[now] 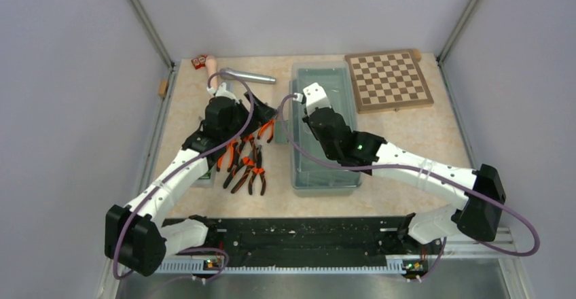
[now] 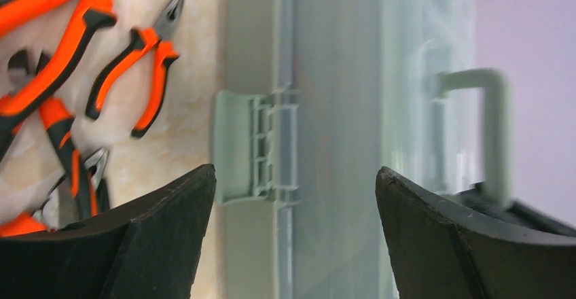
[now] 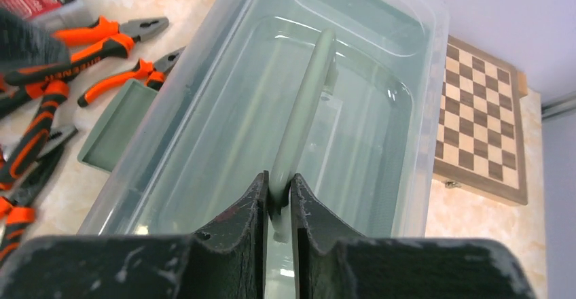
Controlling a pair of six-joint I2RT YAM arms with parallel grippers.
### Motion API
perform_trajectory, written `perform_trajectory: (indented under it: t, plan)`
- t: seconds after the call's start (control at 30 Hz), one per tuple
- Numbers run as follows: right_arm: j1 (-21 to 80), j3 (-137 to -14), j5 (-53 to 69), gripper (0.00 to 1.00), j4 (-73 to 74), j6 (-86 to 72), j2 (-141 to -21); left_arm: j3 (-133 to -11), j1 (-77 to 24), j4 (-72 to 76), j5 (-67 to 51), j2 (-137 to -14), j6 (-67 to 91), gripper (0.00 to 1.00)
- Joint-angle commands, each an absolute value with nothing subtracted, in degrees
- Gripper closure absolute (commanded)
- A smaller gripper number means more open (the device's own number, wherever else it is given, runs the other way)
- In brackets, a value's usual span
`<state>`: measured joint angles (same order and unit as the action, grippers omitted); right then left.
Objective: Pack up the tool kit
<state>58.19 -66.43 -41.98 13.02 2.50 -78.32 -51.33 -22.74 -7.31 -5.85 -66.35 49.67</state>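
The sage-green toolbox (image 1: 325, 170) stands mid-table with its translucent lid (image 3: 224, 109) down. My right gripper (image 1: 320, 117) is above it, shut on the lid's green carrying handle (image 3: 306, 102); it also shows in the right wrist view (image 3: 278, 187). My left gripper (image 1: 274, 113) is open and empty at the box's left side; in the left wrist view (image 2: 295, 177) it faces the green side latch (image 2: 251, 146), which sticks outward. Several orange-and-black pliers (image 1: 246, 164) lie left of the box, also in the left wrist view (image 2: 132, 75). No screwdrivers show.
A wooden chessboard (image 1: 388, 80) lies at the back right, touching the toolbox's far corner. A silver microphone (image 1: 248, 76) and a small red box (image 1: 199, 61) lie at the back left. Grey walls close in three sides.
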Motion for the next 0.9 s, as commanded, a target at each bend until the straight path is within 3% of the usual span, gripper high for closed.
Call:
perform_trajectory:
  t: [0.0,0.33,0.57,0.87]
  plan:
    - [55.3,-66.9,-41.7,1.00,0.7,-4.2,-72.2,-46.8,-22.1,-5.3,-7.7,-64.0,51.1,0.09]
    - [46.5,-54.8,-32.6,1.00,-10.2,-17.9,-60.8,-47.0,-22.5,-6.1,-12.1,-66.2,51.3,0.13]
    - [41.7,-49.1,-30.6,1.00,-11.8,-26.0,-55.8,-47.6,-29.4,-7.9,-9.8,-69.1,52.1,0.19]
    - [38.9,-47.2,-28.5,1.00,-11.5,-30.0,-54.9,-46.8,-35.6,-12.2,-2.1,-70.1,52.4,0.35]
